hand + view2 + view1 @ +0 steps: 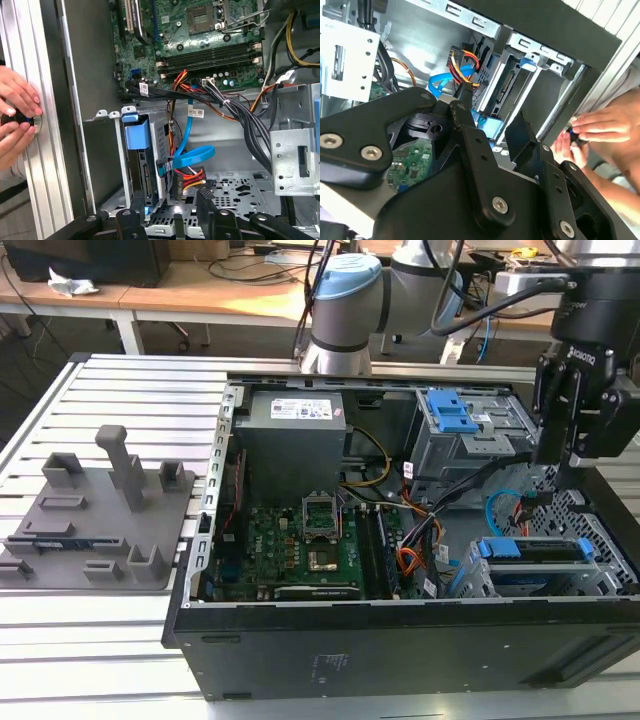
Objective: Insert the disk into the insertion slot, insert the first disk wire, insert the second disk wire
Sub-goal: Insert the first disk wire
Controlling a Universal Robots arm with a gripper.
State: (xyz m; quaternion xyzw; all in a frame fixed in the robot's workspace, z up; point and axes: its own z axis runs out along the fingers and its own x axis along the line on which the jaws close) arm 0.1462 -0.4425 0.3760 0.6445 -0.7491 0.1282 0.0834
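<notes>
The gripper (171,202), at lower frame, has its jaws apart and empty near the first disk wire (192,176). Closing may also pinch the adjacent second disk wire (197,152).

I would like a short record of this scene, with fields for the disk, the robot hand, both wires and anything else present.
disk: seated in the insertion slot
hand: open, inside the case by the disk
first disk wire: end lies near the hand, beside the disk
second disk wire: arches to the disk's edge; plugged or not, cannot tell
person's hands: outside the case
</notes>
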